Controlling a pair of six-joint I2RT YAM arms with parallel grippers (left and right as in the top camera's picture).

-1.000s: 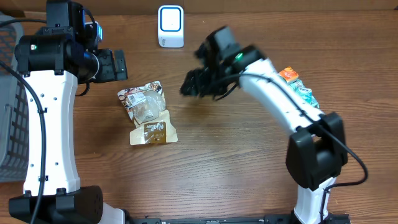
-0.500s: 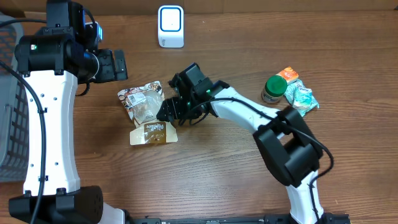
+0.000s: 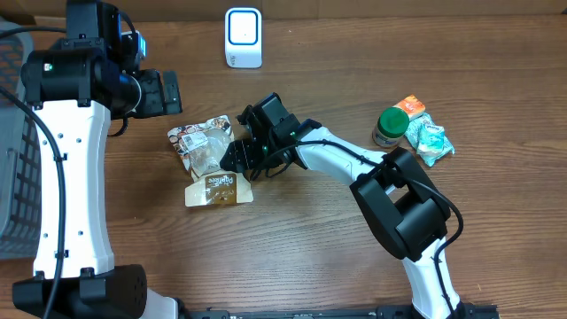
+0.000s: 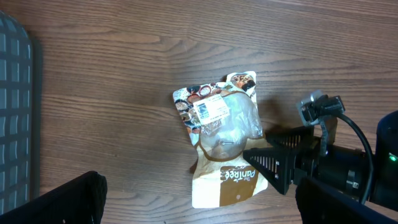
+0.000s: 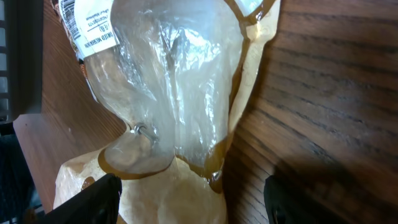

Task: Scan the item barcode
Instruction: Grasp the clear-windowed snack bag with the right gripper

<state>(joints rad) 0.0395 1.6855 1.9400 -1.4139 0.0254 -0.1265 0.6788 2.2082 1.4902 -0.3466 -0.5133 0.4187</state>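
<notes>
Looks like we're at the pick-up step. The snack pouch (image 3: 211,164) is lying flat on the surface (image 3: 310,257), out toward 9 o'clock from the middle. The right gripper (image 3: 237,159) is sitting at the pouch's 3 o'clock edge with its jaws spread, not pinching anything yet. The left gripper (image 3: 165,93) is hanging wide open and empty at about 11 o'clock of the pouch, well apart from it.

My guess for the next move: the jaws are going to need to close on that thin edge without just sliding the bag. Then it's getting lifted and turned so the white label (image 4: 210,109) is facing the scanner (image 3: 243,37), up at the 12 o'clock edge.

What each view is giving you:
- The right wrist cam is showing the crinkly clear window and the pouch edge lying between the fingers (image 5: 99,196). You can't tell that from overhead, where the arm is covering it.
- The left wrist cam is showing the whole pouch, with the label at its 12 o'clock end.
- Only the overhead is catching the scanner and the green-capped bottle (image 3: 389,127) off at 3 o'clock.
</notes>
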